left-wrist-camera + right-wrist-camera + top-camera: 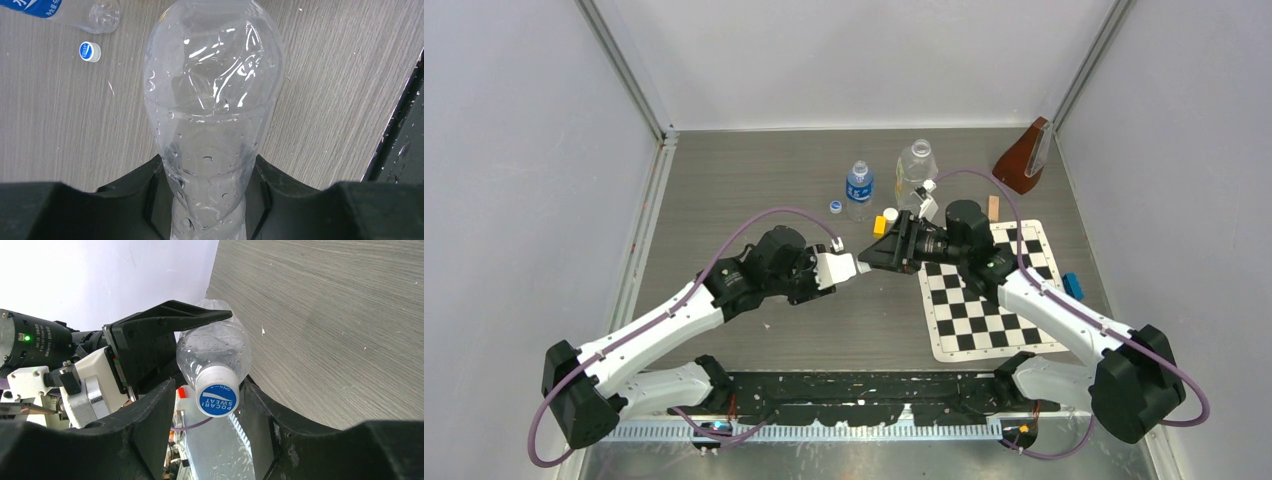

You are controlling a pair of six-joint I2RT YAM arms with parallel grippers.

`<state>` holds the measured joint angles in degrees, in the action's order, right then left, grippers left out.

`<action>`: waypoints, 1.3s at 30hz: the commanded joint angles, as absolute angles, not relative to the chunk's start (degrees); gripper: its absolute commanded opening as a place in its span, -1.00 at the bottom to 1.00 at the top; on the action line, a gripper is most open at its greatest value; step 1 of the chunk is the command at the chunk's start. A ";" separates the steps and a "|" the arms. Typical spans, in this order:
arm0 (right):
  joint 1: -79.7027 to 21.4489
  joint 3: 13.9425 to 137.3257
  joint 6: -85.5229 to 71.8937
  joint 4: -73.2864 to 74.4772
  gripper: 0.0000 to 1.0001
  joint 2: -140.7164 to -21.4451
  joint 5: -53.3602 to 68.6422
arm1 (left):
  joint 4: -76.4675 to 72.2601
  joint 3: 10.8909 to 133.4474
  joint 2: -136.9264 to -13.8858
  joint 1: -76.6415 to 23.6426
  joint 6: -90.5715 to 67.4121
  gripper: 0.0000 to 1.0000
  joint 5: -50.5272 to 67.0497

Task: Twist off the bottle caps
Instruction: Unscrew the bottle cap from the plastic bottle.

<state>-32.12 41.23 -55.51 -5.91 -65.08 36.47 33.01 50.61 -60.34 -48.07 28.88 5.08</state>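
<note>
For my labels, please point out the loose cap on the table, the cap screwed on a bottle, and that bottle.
loose cap [90, 51]: left wrist view, middle of its top.
screwed-on cap [217, 399]: right wrist view, middle of its blue print.
held bottle [215, 100]: left wrist view, its clear wall.

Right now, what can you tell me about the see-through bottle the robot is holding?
The slim bottle is clear, thin plastic with no label, dented and crinkled, with droplets clinging inside. It is held sideways, its body clamped by the left gripper. Its cap is still screwed on: white with a blue top reading Pocari Sweat. The cap sits between the right gripper's open fingers, which do not seem to squeeze it yet.
</note>
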 commanded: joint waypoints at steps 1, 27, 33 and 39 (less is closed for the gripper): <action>-31.90 41.84 -56.70 -8.66 0.15 -65.85 39.81 | 31.46 50.58 -59.21 -48.43 28.92 -1.00 4.53; -31.90 41.02 -53.08 -16.62 -0.99 -67.29 45.37 | 30.65 50.70 -57.97 -48.60 28.42 -1.00 13.70; -31.90 41.08 -40.94 -16.84 -0.99 -63.01 46.39 | 30.47 50.93 -55.33 -48.60 27.34 -1.00 25.80; -31.90 40.09 -29.97 -16.26 -0.99 -57.83 47.94 | 34.60 52.95 -54.93 -48.60 27.92 -1.00 29.58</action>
<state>-31.86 39.92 -40.64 -10.33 -61.47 46.81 34.13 50.06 -56.36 -47.66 27.20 17.43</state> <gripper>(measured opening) 0.397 0.453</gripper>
